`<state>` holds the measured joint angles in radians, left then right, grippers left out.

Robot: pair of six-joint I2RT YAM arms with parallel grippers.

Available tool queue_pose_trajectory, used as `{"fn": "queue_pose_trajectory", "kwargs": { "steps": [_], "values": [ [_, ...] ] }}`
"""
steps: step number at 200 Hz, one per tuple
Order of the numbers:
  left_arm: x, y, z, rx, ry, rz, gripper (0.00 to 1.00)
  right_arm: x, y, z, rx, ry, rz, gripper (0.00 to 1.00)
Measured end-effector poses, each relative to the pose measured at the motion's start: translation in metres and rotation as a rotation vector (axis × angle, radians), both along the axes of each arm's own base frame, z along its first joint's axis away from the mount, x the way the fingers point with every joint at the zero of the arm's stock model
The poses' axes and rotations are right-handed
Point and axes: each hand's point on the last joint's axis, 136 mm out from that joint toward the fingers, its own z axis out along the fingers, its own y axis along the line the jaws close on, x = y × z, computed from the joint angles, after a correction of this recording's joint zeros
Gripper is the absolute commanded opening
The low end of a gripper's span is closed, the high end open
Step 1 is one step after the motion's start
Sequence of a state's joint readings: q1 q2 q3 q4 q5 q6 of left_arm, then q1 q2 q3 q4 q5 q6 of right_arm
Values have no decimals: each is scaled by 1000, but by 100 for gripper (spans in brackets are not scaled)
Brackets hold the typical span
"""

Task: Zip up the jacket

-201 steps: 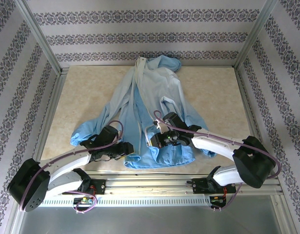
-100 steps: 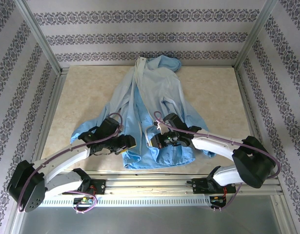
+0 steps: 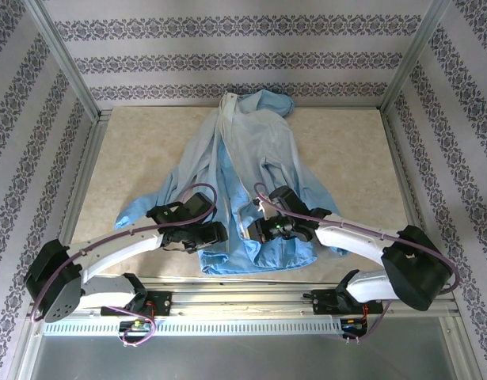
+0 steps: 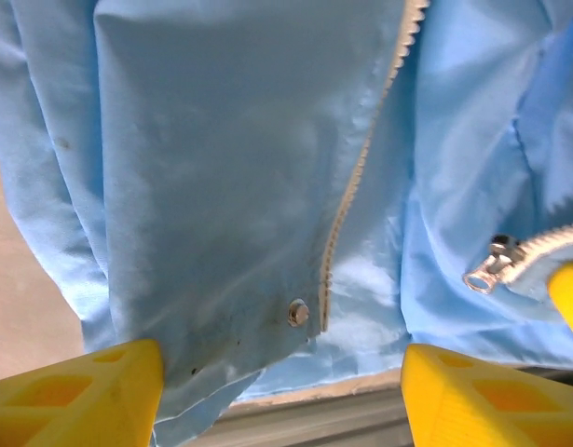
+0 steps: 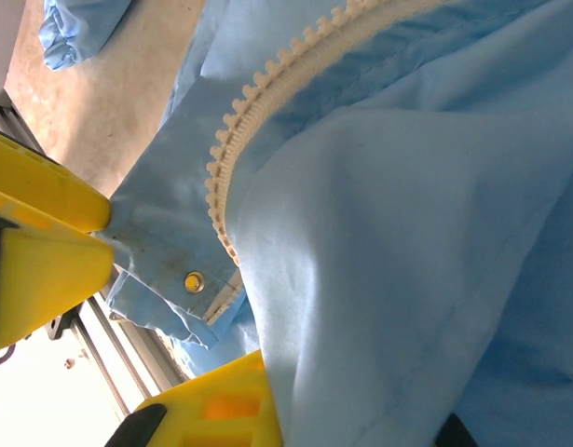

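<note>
We seem to be aligning zipper ends: right gripper pinches the thin light-blue hooded jacket; left gripper gapes empty and should grab the opposite hem.

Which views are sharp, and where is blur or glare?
Top external: even light, sharp jacket. Left wrist: near yellow fingers blurred, zipper teeth slightly soft. Right wrist: teeth crisp, lower-left corner washed out.
</note>
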<state>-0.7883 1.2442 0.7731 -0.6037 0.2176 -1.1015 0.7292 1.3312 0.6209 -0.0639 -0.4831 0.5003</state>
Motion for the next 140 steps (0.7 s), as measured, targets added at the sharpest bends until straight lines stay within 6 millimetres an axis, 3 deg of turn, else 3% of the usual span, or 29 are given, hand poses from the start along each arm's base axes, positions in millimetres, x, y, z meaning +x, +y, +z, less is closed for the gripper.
{"fn": "queue_pose_trajectory", "kwargs": {
  "steps": [75,140],
  "values": [
    [-2,-4,-30,79,60,32,73,1,-10,-6,4,-1,-22,0],
    [-1,-6,-50,46,61,80,65,0,-12,-6,16,-4,-22,0]
  ]
}}
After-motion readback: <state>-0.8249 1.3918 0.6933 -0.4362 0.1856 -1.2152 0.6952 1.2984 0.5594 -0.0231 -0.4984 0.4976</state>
